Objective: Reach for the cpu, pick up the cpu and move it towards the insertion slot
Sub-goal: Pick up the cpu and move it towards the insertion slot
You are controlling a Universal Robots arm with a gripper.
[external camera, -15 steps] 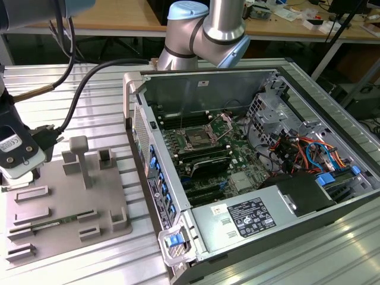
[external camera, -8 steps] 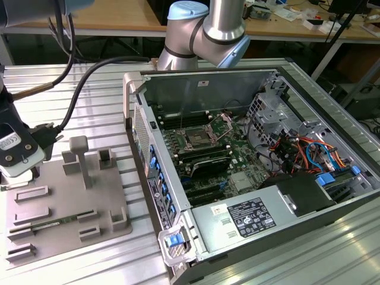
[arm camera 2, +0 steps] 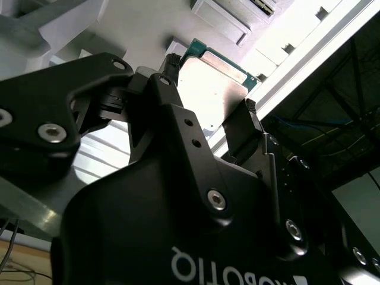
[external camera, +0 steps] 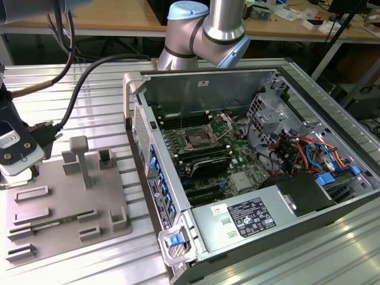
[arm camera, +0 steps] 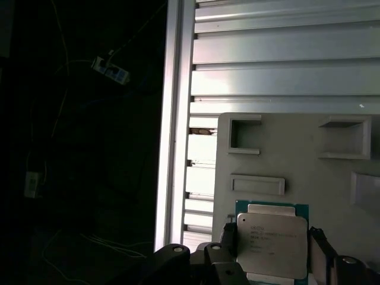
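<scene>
While the gripper point(arm camera: 272, 237) clasps it, the cpu point(arm camera: 272, 246) sits flat; lid upward.

Tool point(arm camera 2: 211, 88) fingers point(arm camera 2: 248, 113) clamped cpu point(arm camera 2: 217, 71) and covered two opposite edges. In first wrist view, cpu point(arm camera: 272, 240) edge nearest tool body was cut off by picture border; print on lid too small to read. Grey tray point(arm camera: 297, 160) beyond tool ran off picture edge. Insertion slot point(external camera: 196, 139) lay far from tool; contacts in dark centre too small to tell.
</scene>
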